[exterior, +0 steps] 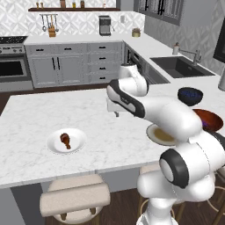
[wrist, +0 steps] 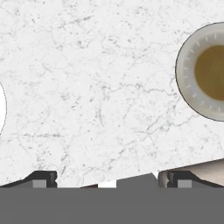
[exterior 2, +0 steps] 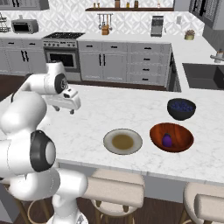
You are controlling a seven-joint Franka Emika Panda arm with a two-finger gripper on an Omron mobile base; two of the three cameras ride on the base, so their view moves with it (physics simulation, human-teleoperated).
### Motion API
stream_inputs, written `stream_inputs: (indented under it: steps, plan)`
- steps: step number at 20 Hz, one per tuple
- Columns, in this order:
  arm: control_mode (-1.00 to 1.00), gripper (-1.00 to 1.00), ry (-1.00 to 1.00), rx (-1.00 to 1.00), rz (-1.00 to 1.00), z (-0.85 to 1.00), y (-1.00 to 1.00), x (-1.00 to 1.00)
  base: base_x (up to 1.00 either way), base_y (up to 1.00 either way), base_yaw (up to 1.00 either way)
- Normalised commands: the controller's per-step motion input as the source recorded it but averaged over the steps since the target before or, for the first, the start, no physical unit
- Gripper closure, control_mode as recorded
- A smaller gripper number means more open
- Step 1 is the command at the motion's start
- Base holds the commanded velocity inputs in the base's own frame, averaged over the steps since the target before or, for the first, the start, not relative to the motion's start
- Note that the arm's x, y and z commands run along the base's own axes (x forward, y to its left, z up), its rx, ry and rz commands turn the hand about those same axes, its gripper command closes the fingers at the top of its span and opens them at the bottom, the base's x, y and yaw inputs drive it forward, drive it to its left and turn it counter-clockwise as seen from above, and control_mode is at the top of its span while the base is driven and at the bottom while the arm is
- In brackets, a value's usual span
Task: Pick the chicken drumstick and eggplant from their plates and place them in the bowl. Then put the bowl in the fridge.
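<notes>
Fingers (wrist: 109, 179) wide over bare counter (wrist: 100, 87)

Place: a home kitchen, rendered rather than photographed.
Cooking: a stove (exterior 2: 64, 36) with black burners and an oven (exterior 2: 64, 58) beneath it in the back run of units.
Storage: grey panelled cabinets (exterior 2: 105, 65) with black bar handles; a wooden wall shelf (exterior 2: 129, 8) carrying small jars, though they are too small to identify.
Washing: a dark sink (exterior: 181, 67) with a tap (exterior: 193, 54) in the side counter.
Appliances: a coffee machine (exterior: 104, 25) and what may be a toaster oven (exterior 2: 25, 26).
Utensils: tools hanging from a rail (exterior: 49, 18) against a patterned tile wall.
Eating: a white marble island (exterior 2: 127, 113) with padded stools (exterior: 75, 197) tucked under it.
</notes>
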Motion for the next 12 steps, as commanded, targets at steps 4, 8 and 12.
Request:
stream_inputs:
  steps: [4, 8, 12]
  plan:
    - [-1.00, -1.00, 0.00, 0.00, 0.01, 0.00, 1.00, 0.11, 0.00, 0.00, 0.00]
    - [-1.00, -1.00, 0.00, 0.00, 0.01, -0.02, 0.98, 0.04, 0.00, 0.00, 0.00]
    - [-1.00, -1.00, 0.01, 0.00, 0.00, -0.01, 0.84, 0.07, 0.00, 0.00, 0.00]
